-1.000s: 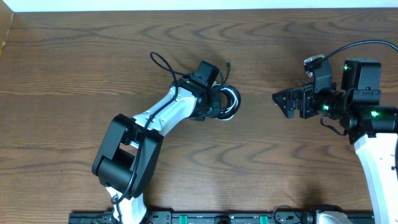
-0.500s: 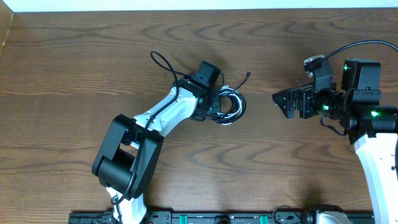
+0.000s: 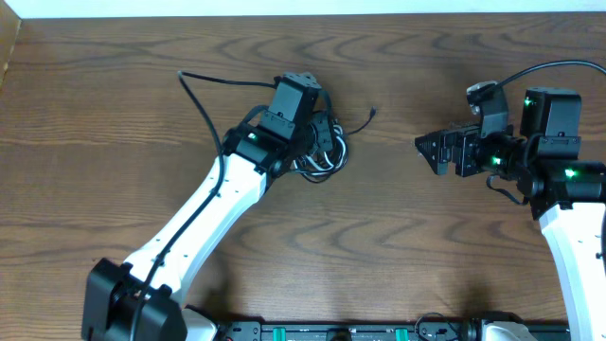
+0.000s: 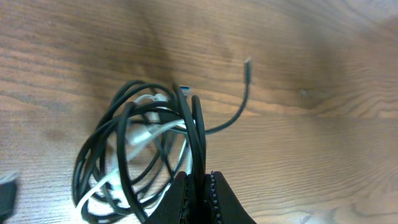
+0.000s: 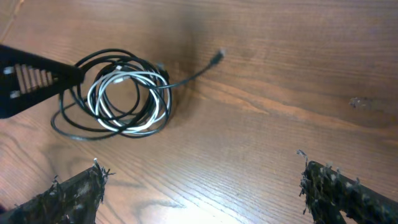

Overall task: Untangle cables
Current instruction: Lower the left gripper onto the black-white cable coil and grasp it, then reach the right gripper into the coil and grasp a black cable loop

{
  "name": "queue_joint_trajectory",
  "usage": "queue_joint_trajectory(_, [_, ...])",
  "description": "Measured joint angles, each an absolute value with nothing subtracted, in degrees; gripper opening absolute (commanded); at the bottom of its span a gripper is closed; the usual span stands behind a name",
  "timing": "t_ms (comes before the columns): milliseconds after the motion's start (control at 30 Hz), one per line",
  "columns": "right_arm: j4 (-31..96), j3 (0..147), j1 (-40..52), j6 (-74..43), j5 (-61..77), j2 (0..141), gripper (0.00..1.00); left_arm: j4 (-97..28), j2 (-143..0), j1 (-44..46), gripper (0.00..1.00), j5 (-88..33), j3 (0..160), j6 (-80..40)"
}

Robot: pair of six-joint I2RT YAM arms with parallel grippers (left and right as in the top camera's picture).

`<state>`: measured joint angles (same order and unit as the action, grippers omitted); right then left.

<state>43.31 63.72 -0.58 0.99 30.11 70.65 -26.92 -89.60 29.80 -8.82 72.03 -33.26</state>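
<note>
Cables (image 4: pixel 194 134) dragged left — left tool (image 4: pixel 199 182) now clamped shut.

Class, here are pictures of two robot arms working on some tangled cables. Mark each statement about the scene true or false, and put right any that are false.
1. The left gripper is shut on the black cord. True.
2. The right gripper holds the white cord. False: its jaws stand wide open and hold nothing, and it is apart from the cords.
3. The white cord and black cord are looped together in one coil. True.
4. The black cord's plug end is tucked under the coil. False: it sticks out from the coil and lies on the bare table.
</note>
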Motion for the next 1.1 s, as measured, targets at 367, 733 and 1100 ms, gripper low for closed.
queue_joint_trajectory(367, [42.1,63.7,2.2,-1.9,30.0,71.2,0.98,-26.7,-89.1,29.8,0.07,-9.3,72.1,-40.7])
queue_joint_trajectory(733, [40.2,63.7,7.4,-8.3,30.0,78.9,0.95,-22.2,-89.1,29.8,0.07,-9.3,72.0,-53.9])
queue_joint_trajectory(1100, [39.8,63.7,8.8,-18.9,23.4,82.3,0.89,-20.4,-89.1,28.0,0.08,-9.5,72.0,-63.0])
